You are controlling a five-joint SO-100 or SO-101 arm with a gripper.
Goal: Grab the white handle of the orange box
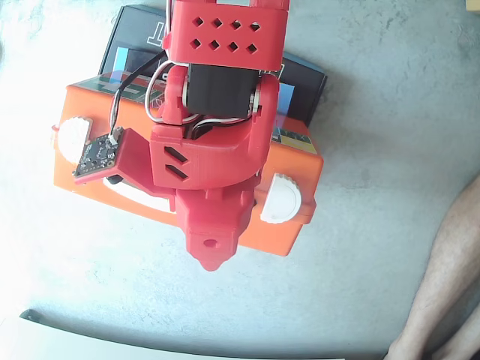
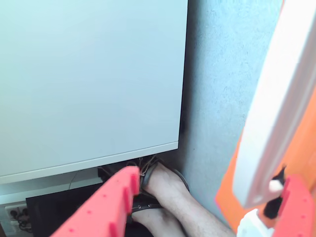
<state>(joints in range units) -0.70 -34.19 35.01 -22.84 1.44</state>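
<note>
The orange box point(image 1: 294, 225) lies on the grey floor, mostly under my red arm point(image 1: 214, 165) in the fixed view. Its white handle lies between half-round white latches at the right point(image 1: 279, 199) and left point(image 1: 73, 136). My arm hides the bar between them. In the wrist view the white handle bar point(image 2: 276, 108) runs along the orange box point(image 2: 229, 192) at the right. My gripper point(image 2: 212, 180) is open. One red finger point(image 2: 111, 207) is at the lower left and the other point(image 2: 298, 207) at the lower right. The handle's end lies between them, close to the right finger.
A black box point(image 1: 300, 79) lies behind the orange box. A person's bare leg point(image 1: 450, 277) is at the right edge, and a sandalled foot point(image 2: 168, 192) shows in the wrist view. A white piece of furniture stands by the near edge point(image 1: 112, 341).
</note>
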